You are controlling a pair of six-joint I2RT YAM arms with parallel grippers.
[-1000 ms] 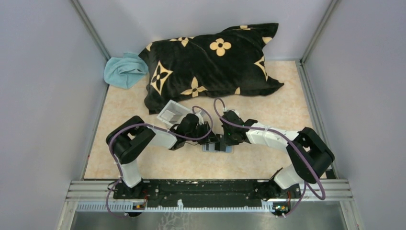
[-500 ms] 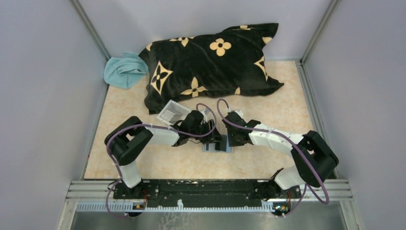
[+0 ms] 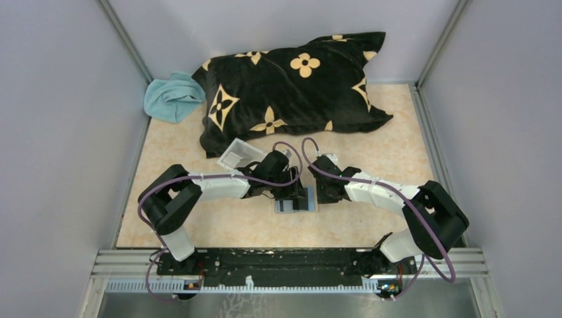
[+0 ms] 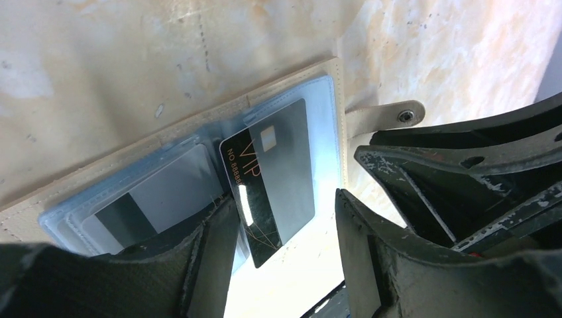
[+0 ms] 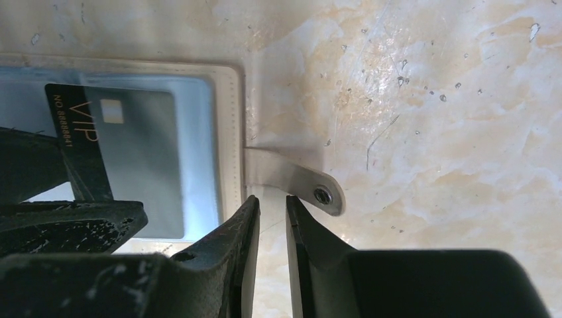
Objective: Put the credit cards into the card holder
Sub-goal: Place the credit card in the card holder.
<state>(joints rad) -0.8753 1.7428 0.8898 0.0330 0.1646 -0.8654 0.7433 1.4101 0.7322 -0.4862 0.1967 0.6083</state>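
The tan card holder [image 4: 199,122] lies open and flat on the table [image 3: 371,218], with its clear pockets facing up. A black VIP credit card [image 4: 268,182] sits partly in the right pocket, its near end sticking out. A grey card with a dark stripe [image 4: 156,199] fills the left pocket. My left gripper [image 4: 283,199] is open, with its fingers on either side of the black card's free end. My right gripper [image 5: 272,199] hovers at the holder's snap tab [image 5: 301,182]. Its jaws are a narrow gap apart with only table showing between them.
A black pillow with tan flowers [image 3: 291,86] lies across the back, and a light blue cloth [image 3: 171,96] is at its left. A clear shallow tray [image 3: 237,156] sits just behind my left wrist. Grey walls enclose the table on three sides.
My left arm has stayed over the card holder and its jaws have spread. The holder has shifted slightly left. My right gripper has drawn back a little to the right.
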